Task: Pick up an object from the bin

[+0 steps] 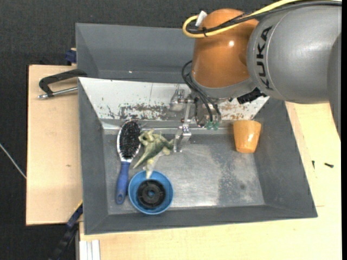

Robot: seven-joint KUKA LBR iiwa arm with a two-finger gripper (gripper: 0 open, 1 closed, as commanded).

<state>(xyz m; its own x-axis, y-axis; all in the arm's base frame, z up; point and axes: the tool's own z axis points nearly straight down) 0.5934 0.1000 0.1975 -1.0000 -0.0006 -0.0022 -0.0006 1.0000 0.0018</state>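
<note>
The gripper point(181, 136) is hanging low just right of the green toy point(153, 146) lying left-centre beside the brush point(129, 140), open or closed I cannot tell, so I'd say it's needing to centre over the toy before lifting.

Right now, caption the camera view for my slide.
Pincer beside the green toy in the grey bin; hairbrush, blue round dish and orange cup lie around.
</note>
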